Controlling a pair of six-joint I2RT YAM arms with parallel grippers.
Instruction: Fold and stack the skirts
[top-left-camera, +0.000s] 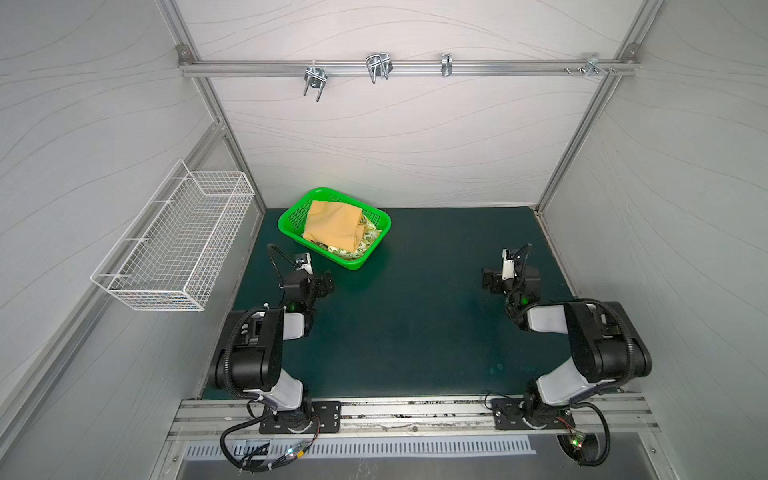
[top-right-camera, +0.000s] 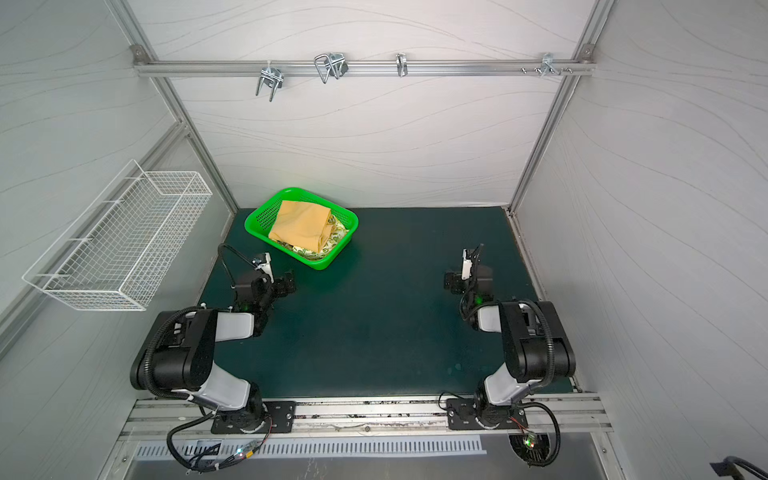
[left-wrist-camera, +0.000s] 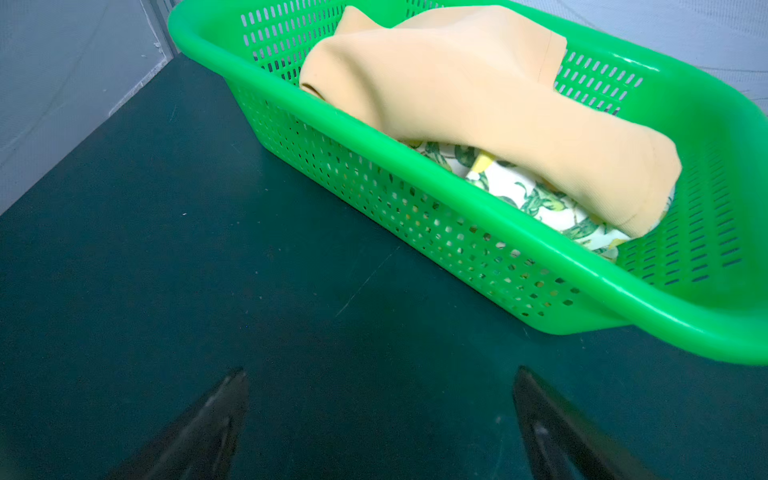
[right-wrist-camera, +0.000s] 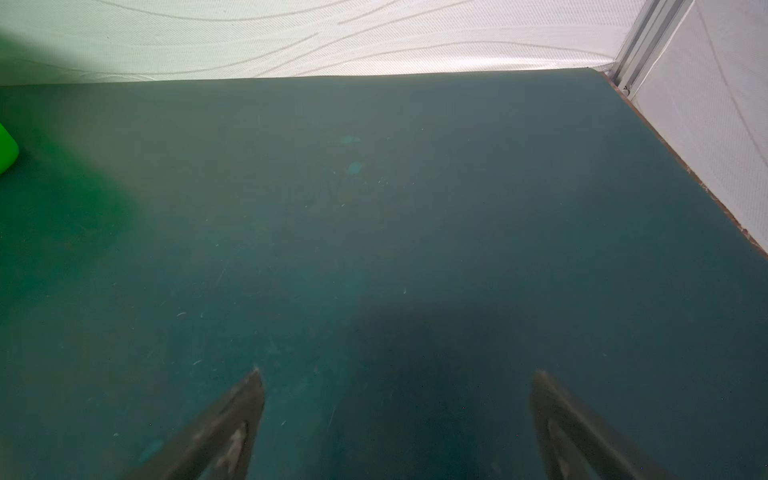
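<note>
Plainly, the mustard-orange skirt is laid folded on top of the lemon-print skirt, of which only a strip along the lower right edge is seen; both are contained in the green basket. That basket is set on the dark green mat — left of centre in both top views, near the back wall. The left gripper is stationed near the basket's lower left side, its fingers spread wide with only bare mat between them. The right gripper is likewise spread wide and empty — it is placed at the right of the mat, well apart from the basket.
</note>
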